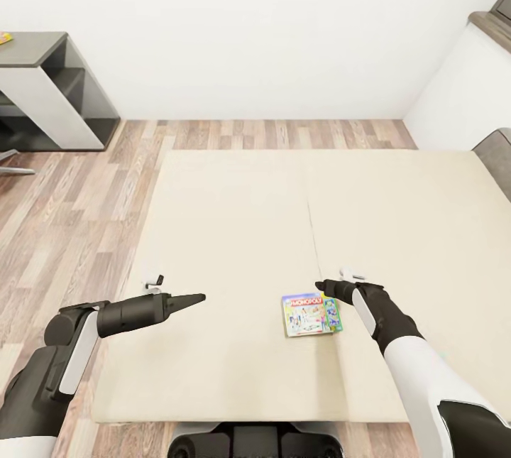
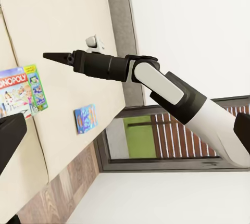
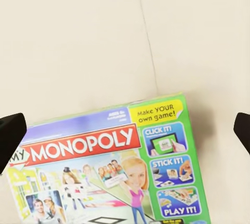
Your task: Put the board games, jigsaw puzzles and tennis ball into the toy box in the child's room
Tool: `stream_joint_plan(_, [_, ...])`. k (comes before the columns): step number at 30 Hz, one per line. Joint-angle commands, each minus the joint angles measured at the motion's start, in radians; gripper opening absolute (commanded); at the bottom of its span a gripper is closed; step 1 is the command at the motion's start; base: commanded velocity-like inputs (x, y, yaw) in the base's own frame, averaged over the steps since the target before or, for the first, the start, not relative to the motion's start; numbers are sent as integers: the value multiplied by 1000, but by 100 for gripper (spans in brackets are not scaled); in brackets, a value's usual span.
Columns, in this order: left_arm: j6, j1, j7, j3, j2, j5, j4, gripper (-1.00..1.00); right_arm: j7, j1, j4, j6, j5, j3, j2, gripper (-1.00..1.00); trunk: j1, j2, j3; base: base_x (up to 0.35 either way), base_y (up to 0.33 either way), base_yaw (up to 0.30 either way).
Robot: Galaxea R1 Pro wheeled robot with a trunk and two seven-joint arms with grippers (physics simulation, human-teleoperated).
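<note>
Lying flat on the beige bed point(image 1: 234, 231), the white-green Monopoly board game point(image 1: 311, 314) sits just below and ahead of the right jaws point(image 1: 325, 286), which hang spread wide above it, not touching. A blue board game point(image 2: 85, 118) lies farther along the mattress. The left jaws point(image 1: 195, 297) hover spread wide, well apart from both boxes.
</note>
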Motion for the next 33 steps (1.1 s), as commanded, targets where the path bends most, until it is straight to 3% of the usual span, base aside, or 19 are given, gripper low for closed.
stream_joint_plan(1, [6,0,-2,0,0,2,0,100,1,0,-1,6,-8,-2,1,100,0,-2,-3,0,0,0])
stream_joint_plan(33, [6,0,-1,3,0,0,0,100,1,0,0,3,-9,-2,-8,100,0,-2,-56,0,0,0])
